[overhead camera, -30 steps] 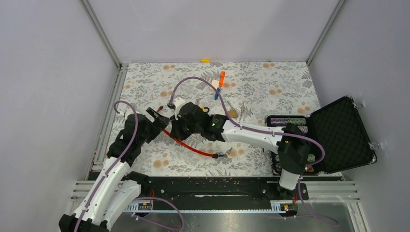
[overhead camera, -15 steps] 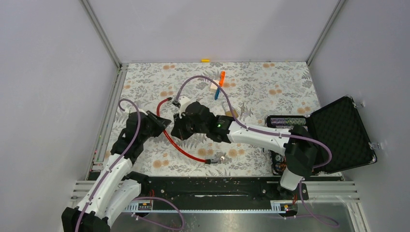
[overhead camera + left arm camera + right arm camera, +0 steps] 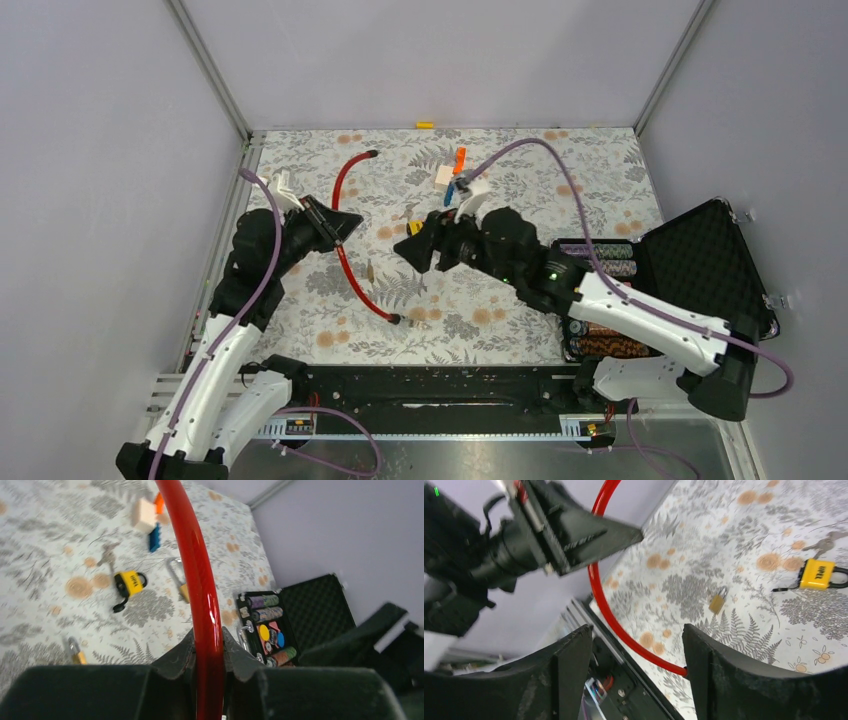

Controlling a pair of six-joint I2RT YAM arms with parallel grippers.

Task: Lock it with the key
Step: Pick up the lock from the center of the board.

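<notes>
Since a second ago the right arm has pulled back to the right, away from the red cable [image 3: 200, 580], and its jaws have parted, while the left arm has lifted the cable. The left gripper [image 3: 207, 650] is clenched on the cable, which rises between its fingers and curves across the flowered mat [image 3: 560, 170]. The right gripper [image 3: 636, 630] is released and empty, hovering over the mat. The key [image 3: 824, 542] lies flat just beside the yellow tape measure, near the right gripper. A small brass padlock [image 3: 717, 601] lies between cable and yellow tape measure. An open case [image 3: 710, 270] sits at the right edge.
</notes>
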